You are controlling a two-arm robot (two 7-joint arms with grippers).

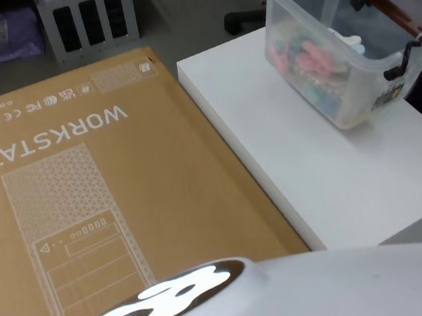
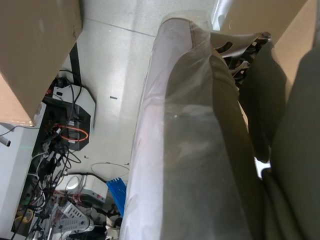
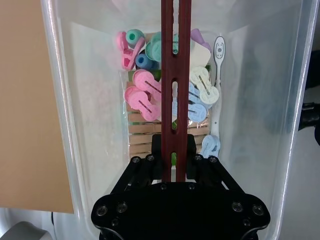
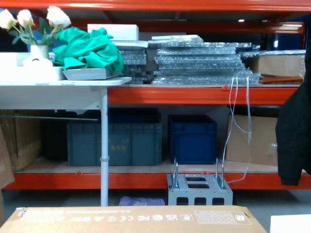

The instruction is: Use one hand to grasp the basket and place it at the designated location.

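Located basket (image 1: 338, 77) at the far right end of the white table (image 1: 312, 185), close to the table's back corner and well apart from the large cardboard box (image 1: 87, 201) printed "WORKSTATION" that lies flat to the left. Cannot tell from the head view whether the tub's base rests on the table or is just clear of it. Logged right gripper (image 3: 173, 152) directly above the tub's open mouth, jaws closed tight on the reddish-brown bar handle (image 3: 172, 75), one black finger on each side of the slotted bar with no gap visible. Noted the grip falls near the middle of the bar. Seen through the frosted walls and from above: pink, blue and teal plastic clips (image 3: 142, 95) heaped on the tub floor, a row of wooden pegs (image 3: 142, 135) under them, and a white toothbrush-shaped item (image 3: 218, 75) lying against one side. Recorded grey perforated crate (image 4: 199, 191) on the floor beyond the box, in front of dark blue crates (image 4: 192, 138) on the lowest rack shelf.
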